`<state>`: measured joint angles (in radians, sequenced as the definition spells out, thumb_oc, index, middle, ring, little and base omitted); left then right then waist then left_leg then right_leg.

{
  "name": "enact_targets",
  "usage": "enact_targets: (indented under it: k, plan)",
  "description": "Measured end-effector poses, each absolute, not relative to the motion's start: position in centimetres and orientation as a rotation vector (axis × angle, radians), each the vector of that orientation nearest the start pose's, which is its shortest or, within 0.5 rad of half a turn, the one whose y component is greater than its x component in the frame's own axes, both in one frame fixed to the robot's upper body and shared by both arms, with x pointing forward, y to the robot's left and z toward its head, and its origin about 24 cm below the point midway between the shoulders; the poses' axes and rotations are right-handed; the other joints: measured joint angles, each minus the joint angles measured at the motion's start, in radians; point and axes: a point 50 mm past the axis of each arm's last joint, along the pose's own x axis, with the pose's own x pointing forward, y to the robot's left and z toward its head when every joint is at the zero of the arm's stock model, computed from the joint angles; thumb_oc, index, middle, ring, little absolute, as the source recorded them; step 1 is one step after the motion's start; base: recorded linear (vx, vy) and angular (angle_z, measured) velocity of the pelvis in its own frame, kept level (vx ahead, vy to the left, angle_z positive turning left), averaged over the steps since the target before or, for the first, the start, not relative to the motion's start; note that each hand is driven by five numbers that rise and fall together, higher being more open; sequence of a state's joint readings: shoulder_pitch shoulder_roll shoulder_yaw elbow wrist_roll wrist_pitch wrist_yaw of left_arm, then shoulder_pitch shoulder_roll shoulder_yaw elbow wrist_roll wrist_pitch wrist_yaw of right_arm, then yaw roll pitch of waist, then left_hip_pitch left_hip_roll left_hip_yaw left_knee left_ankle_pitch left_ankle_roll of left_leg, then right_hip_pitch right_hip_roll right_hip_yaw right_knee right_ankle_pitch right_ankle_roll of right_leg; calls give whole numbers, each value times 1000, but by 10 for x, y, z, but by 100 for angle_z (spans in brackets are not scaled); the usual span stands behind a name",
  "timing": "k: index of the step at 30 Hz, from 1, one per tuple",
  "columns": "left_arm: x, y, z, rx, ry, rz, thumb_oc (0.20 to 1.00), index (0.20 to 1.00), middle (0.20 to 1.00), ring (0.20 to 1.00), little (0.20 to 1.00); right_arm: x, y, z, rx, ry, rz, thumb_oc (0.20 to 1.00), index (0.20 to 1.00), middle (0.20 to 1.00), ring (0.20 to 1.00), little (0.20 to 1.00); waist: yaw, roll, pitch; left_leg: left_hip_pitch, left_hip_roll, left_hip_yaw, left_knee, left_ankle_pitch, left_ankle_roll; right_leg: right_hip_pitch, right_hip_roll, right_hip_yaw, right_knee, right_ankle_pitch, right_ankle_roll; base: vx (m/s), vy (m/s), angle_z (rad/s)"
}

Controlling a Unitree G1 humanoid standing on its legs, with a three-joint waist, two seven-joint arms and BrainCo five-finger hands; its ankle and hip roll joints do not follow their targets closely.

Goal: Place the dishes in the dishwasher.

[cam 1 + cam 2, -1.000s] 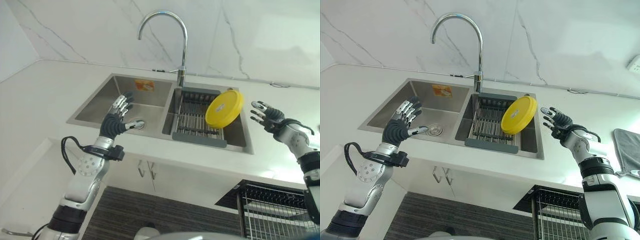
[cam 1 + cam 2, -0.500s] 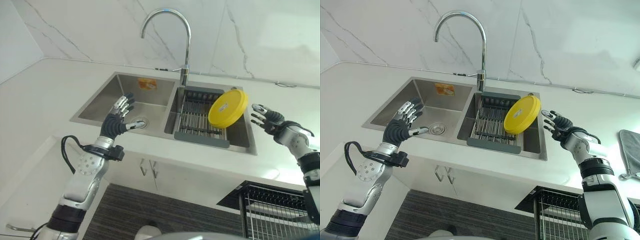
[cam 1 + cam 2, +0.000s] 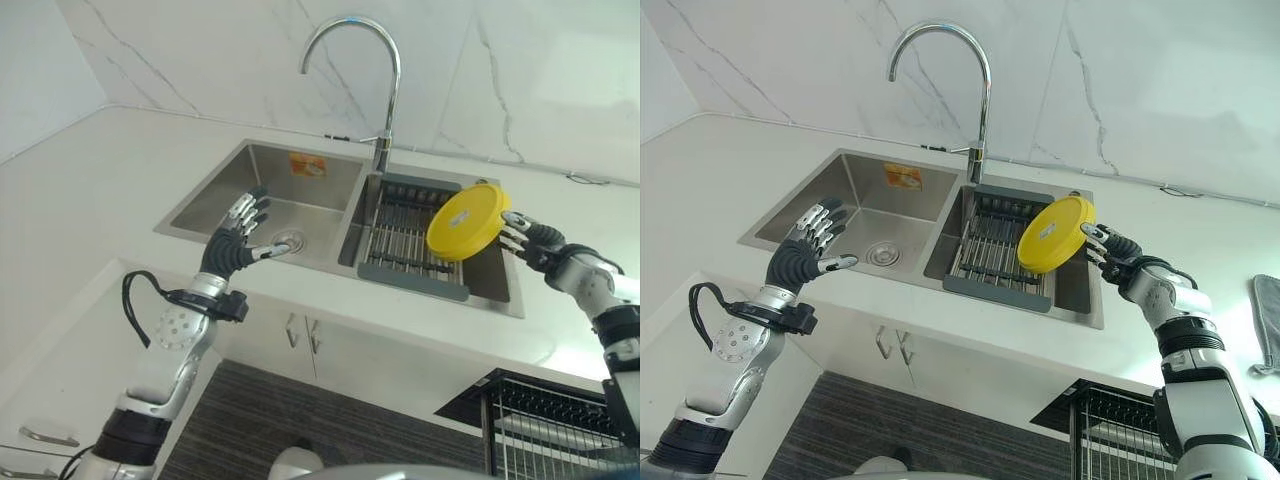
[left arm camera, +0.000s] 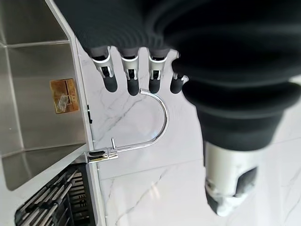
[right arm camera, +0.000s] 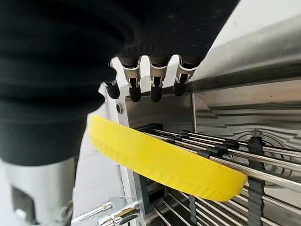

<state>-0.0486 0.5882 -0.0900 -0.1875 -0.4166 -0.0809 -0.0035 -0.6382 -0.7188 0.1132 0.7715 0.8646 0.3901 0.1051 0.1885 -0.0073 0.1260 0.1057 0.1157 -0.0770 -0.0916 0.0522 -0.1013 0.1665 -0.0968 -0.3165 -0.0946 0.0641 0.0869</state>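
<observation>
Left eye view: your left hand (image 3: pixel 232 243) nearest, fingers spread wide, holding nothing, over front edge of left basin of stainless steel double sink (image 3: pixel 222 197). Your right hand (image 3: pixel 536 246) open too, fingers straight, just beside round yellow plastic plate (image 3: pixel 466 221) tilted on grey wire rack (image 3: pixel 402 237) in right basin. Curved chrome tap (image 3: pixel 376 75) behind

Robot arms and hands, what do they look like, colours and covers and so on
Both arms are silver-grey with dark bands at the joints. The left hand and right hand have silver fingers with dark tips, and a dark ribbed cover over the back of the hand and the wrist. A round silver disc with small holes sits on the left forearm.
</observation>
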Motion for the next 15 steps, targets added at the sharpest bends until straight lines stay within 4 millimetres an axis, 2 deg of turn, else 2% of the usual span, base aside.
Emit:
enact_targets:
  k: [15]
  plan:
    - [257,207,121,160,-242,-190,1000,1000,1000,1000,1000,346,-296,90,233,420,-91,1000,1000,1000,1000,1000,12,0,1,0,-2,-21,5,1,-1,9,0,-17,0,-5,1,21,-1,3]
